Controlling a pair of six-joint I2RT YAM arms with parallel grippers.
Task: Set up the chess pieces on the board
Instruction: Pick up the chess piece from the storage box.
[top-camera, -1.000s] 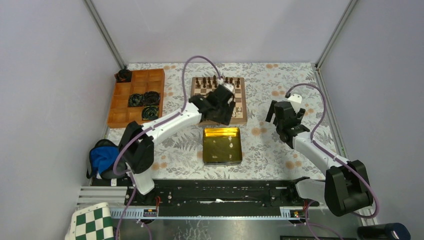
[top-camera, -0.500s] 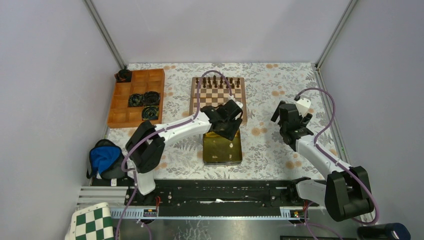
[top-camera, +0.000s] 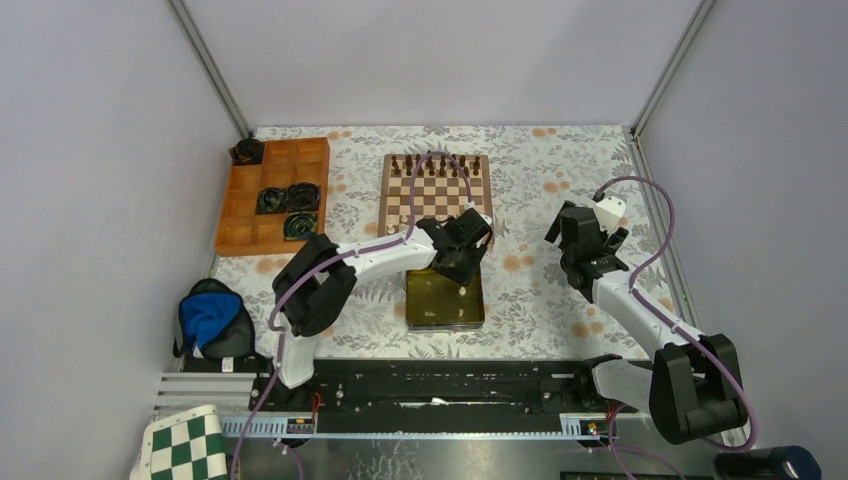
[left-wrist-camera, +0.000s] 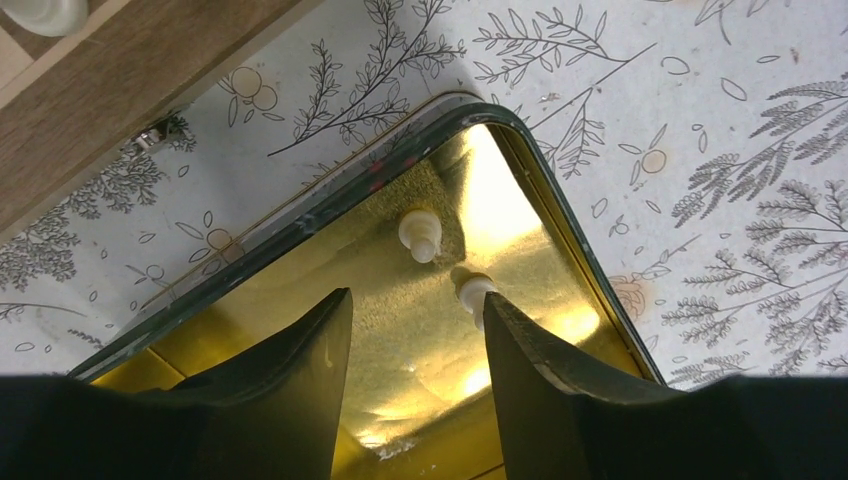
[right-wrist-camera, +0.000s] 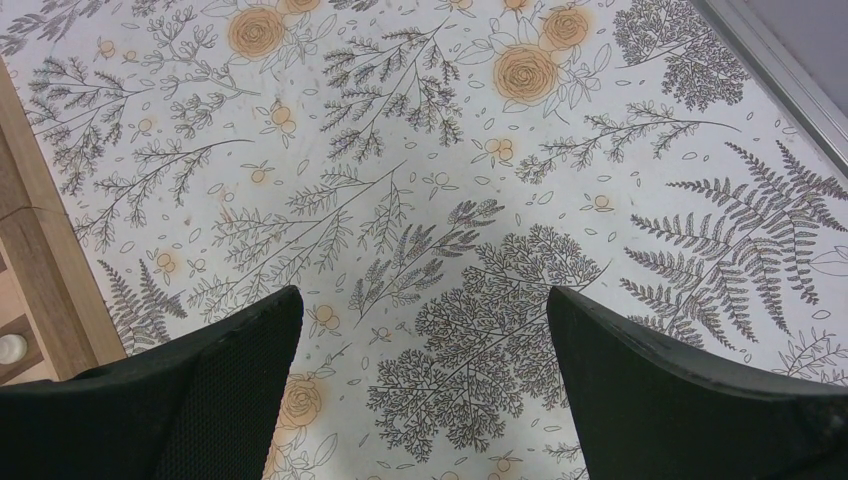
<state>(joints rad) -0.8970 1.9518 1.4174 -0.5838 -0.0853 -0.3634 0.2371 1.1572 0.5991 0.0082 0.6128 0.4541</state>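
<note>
The left wrist view alone clearly shows two cream chess pieces (left-wrist-camera: 420, 236) lying in the upper-right corner of the gold tin (left-wrist-camera: 340, 255), with the left gripper (left-wrist-camera: 417, 295) partly open and empty over them.

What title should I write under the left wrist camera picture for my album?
The left gripper hovers open over a gold tin holding two little cream-white chess pieces.

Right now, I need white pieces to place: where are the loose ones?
Left wrist view: two cream pieces lie in a corner of the gold tin, just ahead of the left gripper, beside the board.
</note>
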